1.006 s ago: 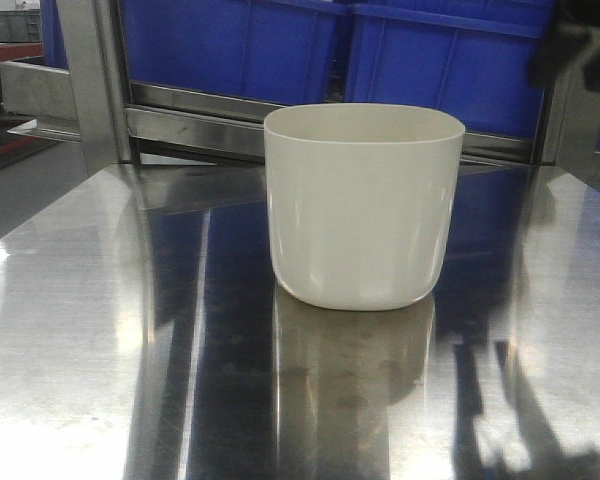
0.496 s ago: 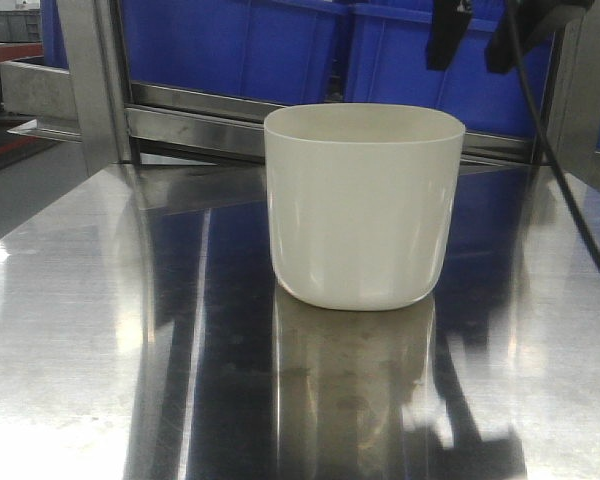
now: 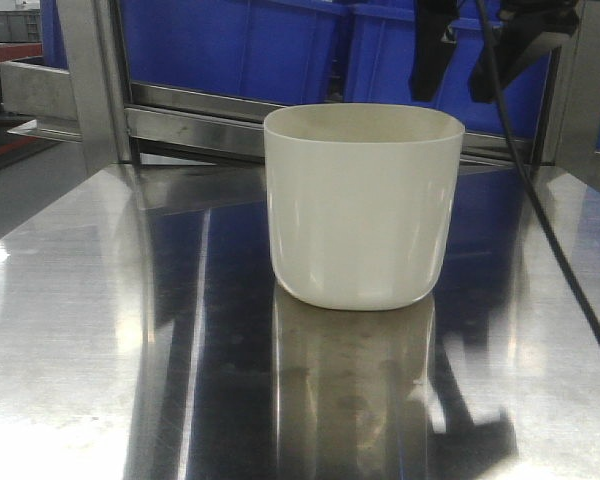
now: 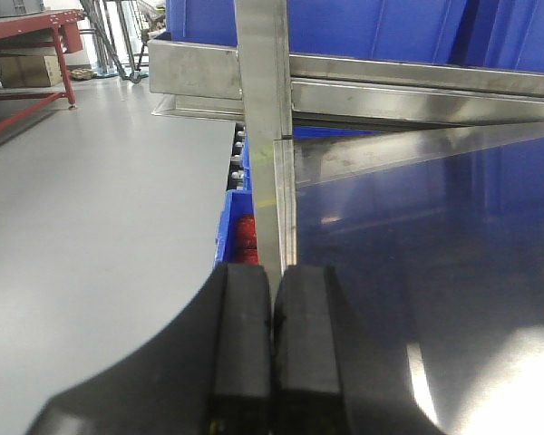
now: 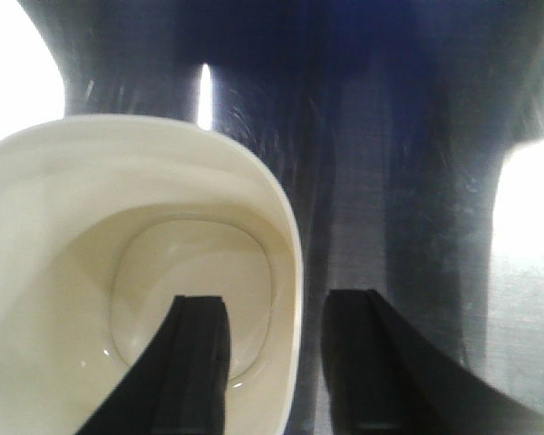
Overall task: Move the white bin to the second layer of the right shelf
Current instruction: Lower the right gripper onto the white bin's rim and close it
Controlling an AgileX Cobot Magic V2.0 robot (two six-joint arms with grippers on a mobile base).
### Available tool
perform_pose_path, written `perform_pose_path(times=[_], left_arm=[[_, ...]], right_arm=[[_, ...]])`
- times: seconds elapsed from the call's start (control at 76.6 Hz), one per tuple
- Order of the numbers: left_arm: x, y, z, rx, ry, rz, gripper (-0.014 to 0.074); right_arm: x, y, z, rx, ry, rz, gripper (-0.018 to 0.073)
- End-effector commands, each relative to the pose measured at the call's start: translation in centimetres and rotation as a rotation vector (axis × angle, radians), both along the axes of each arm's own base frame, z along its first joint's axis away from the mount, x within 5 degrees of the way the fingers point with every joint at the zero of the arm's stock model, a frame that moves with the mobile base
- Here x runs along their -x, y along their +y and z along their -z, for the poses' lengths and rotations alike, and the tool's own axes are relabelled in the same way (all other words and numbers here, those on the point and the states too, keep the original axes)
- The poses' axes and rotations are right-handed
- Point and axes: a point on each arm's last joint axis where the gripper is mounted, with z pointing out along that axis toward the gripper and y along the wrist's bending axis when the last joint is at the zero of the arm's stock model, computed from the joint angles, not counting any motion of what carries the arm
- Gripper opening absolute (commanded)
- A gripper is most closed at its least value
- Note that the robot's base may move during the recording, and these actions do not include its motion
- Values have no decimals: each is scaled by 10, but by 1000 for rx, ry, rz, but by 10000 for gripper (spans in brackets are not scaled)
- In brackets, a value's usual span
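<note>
The white bin (image 3: pixel 365 210) stands upright and empty on the steel tabletop (image 3: pixel 80 350), a cream tub with a rounded-square mouth. My right gripper (image 3: pixel 463 70) hangs open just above the bin's right rim. In the right wrist view the right gripper (image 5: pixel 276 304) straddles that rim: one finger is over the inside of the white bin (image 5: pixel 91 227), the other over the table outside it. My left gripper (image 4: pixel 274 272) is shut on nothing, near the table's left edge. The right shelf second layer is out of view.
Blue crates (image 3: pixel 230 40) sit on a steel rack right behind the bin, with a steel upright (image 3: pixel 90 80) at the left. A black cable (image 3: pixel 540 220) trails down from the right arm. Grey floor (image 4: pixel 91 208) lies left of the table, and a red-framed bench (image 4: pixel 27 36) stands farther off.
The right gripper has come down and leftward from the top right corner and now hangs over the bin's right rim. The bin has not moved.
</note>
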Motion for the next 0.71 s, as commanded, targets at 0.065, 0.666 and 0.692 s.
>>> perform_pose_path(times=[0.065,0.666,0.692], left_arm=[[-1,0,4,14,-62,3,85],[-1,0,4,14,-62,3,85],[-1,0,4,14,-62,3,85]], right_arm=[[-4,0,-15,-12,-74,-14,364],[-30,1,28,32,46,30,364],[-30,1,28,30,45,29,364]])
